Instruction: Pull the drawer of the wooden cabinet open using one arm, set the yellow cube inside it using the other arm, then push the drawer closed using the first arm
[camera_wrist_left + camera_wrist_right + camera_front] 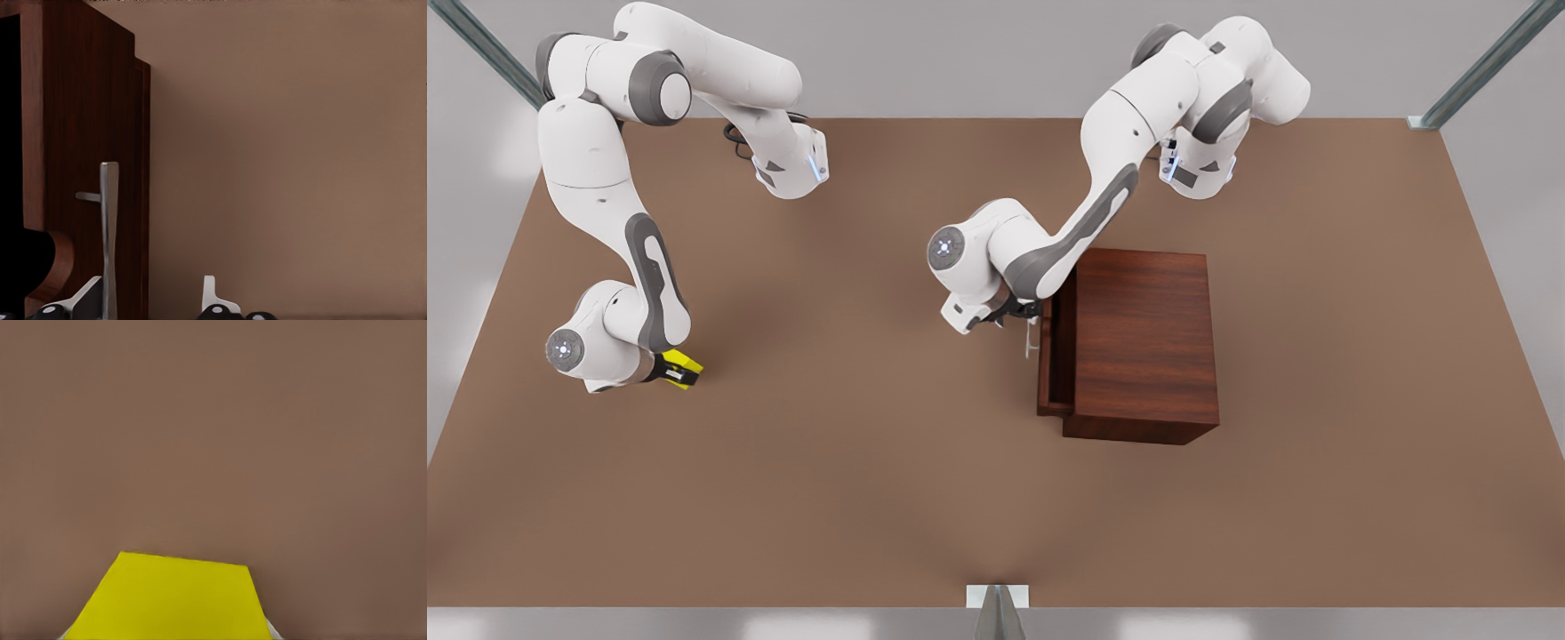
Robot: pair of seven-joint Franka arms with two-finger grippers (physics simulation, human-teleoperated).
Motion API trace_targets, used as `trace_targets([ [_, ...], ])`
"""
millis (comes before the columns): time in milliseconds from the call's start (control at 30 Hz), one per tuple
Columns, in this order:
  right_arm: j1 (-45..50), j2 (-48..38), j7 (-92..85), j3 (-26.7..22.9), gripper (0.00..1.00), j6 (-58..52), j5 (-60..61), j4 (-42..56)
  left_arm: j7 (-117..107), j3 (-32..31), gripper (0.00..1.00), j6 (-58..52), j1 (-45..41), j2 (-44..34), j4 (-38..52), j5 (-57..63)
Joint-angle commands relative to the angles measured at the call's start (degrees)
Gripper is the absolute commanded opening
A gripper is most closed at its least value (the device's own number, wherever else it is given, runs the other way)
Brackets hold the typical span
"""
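Left wrist view, nearest first: left gripper [157, 308] spread wide, two pale fingertips [210, 293] apart with a clear gap. One fingertip sits right against the silver bar handle [109, 233]; the other stands free over bare desk [287, 160]. Handle not clamped, so the gripper is released, touching or almost touching the bar on one side only. Behind the handle, the drawer [127, 167] front panel, dark reddish-brown wood grain, edge-on. Farther back, the wooden cabinet [73, 100] with a black opening beside it.

Right wrist view: the yellow cube [170, 597] sits close under the camera, bright, plain, one flat face showing, brown desk beyond. Slivers of pale finger show at its lower corners.

Front view: right gripper [678, 370] at about 8 o'clock in the scene, low over the desk [854, 498], clenched on the yellow cube [683, 363]; pale-tipped fingers flank the cube. Cube is well apart from the cabinet.

Left gripper [1021, 313] near centre, just beside the handle [1032, 340]. Drawer [1053, 356] pulled out a little from the wooden cabinet [1144, 342], towards 9 o'clock; a narrow dark strip of its inside shows. Cabinet stands at roughly 3 o'clock from centre, boxy, far bigger than the cube.
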Motion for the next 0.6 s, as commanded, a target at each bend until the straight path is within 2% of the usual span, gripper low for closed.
trace_targets([
  [0, 0.01, -0.03, -0.22, 0.0, 0.78, -0.23, -0.08, 0.13, -2.22, 0.0, 0.78, 0.0, 0.0, 0.46, 0.91, 0.01],
  [133, 0.01, -0.55, -0.22, 0.0, 0.59, -0.84, -0.16, 0.22, -2.4, 0.0, 0.79, 0.0, -0.7, 1.34, 2.05, 0.01],
  [267, 0.27, -0.82, -0.84, 0.44, 0.51, -2.77, -0.08, 1.89, -2.49, 0.0, 0.79, -0.09, -0.88, 1.52, 2.14, 0.01],
  [300, 0.36, -0.73, -0.84, 0.53, 0.44, -3.39, -0.16, 2.42, -3.19, 0.0, 0.79, -0.09, -0.96, 1.6, 2.49, 0.01],
  [400, 0.53, -0.73, -0.84, 0.97, 0.44, -7.34, 0.1, 5.58, -3.45, 0.0, 0.79, -0.18, -1.67, 1.6, 2.84, 0.01],
  [567, 0.97, -0.82, -0.84, 4.4, 0.44, -11.12, 0.36, 10.06, -4.6, 0.0, 0.79, -0.18, -2.46, 2.48, 3.99, -0.61],
])
